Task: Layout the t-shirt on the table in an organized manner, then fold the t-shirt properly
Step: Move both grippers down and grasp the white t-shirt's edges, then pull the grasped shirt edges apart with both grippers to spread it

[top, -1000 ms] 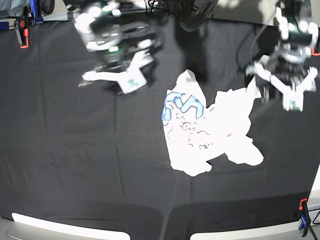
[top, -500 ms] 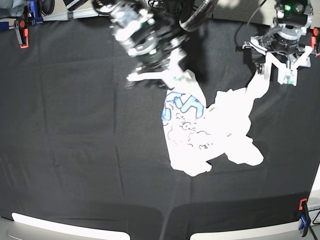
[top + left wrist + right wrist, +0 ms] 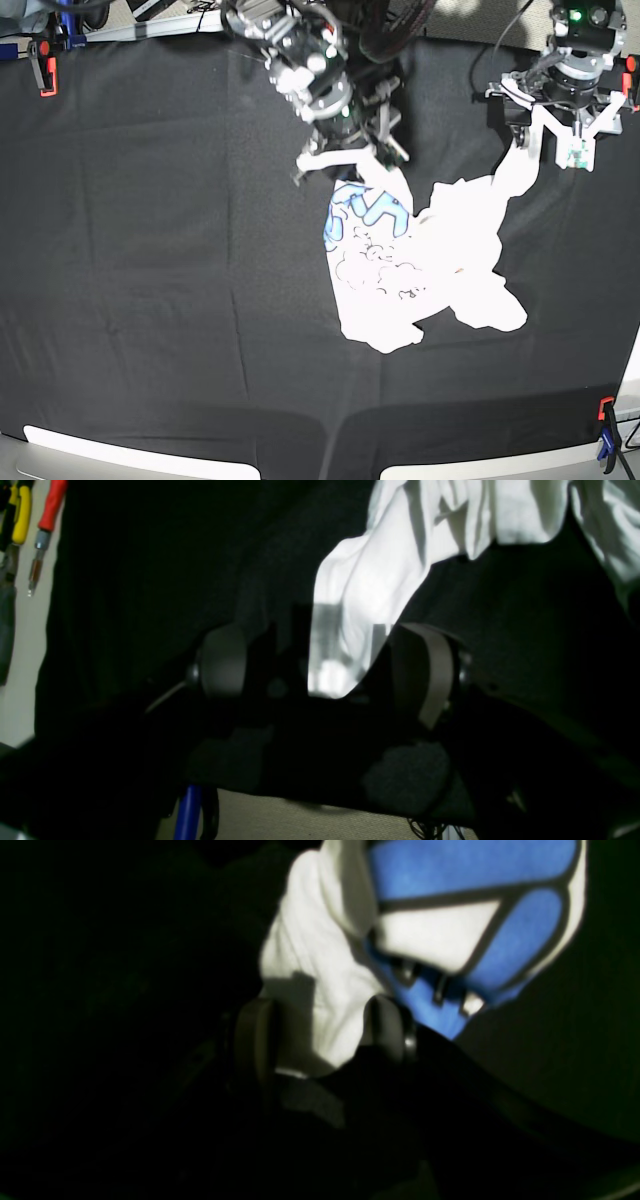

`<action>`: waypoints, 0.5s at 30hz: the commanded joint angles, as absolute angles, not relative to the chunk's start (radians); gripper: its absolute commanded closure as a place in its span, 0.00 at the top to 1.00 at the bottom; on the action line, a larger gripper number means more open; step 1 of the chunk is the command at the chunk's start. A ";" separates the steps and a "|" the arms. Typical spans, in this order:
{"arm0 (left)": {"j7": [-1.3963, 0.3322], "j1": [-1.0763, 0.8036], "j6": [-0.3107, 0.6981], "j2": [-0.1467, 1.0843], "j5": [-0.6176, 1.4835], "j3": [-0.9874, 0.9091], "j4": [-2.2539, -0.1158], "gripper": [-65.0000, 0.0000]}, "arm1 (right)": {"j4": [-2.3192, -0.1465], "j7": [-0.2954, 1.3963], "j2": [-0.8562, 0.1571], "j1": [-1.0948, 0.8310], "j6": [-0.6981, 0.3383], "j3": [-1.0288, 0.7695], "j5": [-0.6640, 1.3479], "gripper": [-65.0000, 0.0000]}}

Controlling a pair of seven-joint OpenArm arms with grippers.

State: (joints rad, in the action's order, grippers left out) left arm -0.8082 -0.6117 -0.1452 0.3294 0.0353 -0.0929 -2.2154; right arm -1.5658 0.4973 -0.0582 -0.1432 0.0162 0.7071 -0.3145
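Fingers: both pairs stood spread wide, gripping nothing; the right gripper (image 3: 325,1030) straddled a white fold at the far edge of the t-shirt (image 3: 415,255), and the left gripper (image 3: 330,665) straddled a tongue of cloth at its far right corner.
Why so: probably each was poised to pinch an edge, so the crumpled shirt could be pulled flat.
T-shirt: bunched, blue print showing, lying right of the middle of the table (image 3: 150,300).
Surface: black cloth, little wrinkled around the shirt.
Room: red clamp (image 3: 45,62) far left of the shirt; hand tools (image 3: 30,525) beyond the cloth.
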 commanded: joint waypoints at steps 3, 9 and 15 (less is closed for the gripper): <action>-0.784 -0.615 -0.148 0.336 0.028 -0.098 -2.235 0.64 | -1.575 0.502 -0.053 -0.139 0.018 0.707 -0.355 0.22; -0.777 -0.615 -0.148 0.336 0.028 -0.098 -2.235 0.64 | -1.602 0.591 -0.086 -0.139 0.018 0.707 -0.501 0.00; -0.750 -0.612 -0.148 0.335 0.028 -0.098 -2.235 0.64 | -1.723 0.666 -0.219 -0.139 0.020 0.707 -0.502 0.00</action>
